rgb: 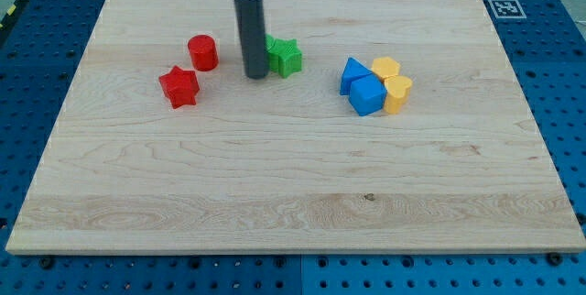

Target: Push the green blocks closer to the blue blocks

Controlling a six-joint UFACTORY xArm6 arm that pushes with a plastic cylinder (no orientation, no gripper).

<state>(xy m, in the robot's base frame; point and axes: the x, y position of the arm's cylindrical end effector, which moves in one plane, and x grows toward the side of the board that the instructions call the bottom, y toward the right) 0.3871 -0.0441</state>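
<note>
My tip (255, 76) rests on the wooden board (293, 203), at a second green block just to the left of a green star-shaped block (286, 57). The rod hides most of the second green block. A blue triangular block (352, 72) and a blue cube-like block (367, 95) sit together to the view's right of the green blocks, a short gap away.
A red cylinder (203, 52) and a red star-shaped block (179, 86) lie to the view's left of my tip. A yellow block (386, 67) and a yellow heart-shaped block (398, 92) touch the blue blocks on their right side.
</note>
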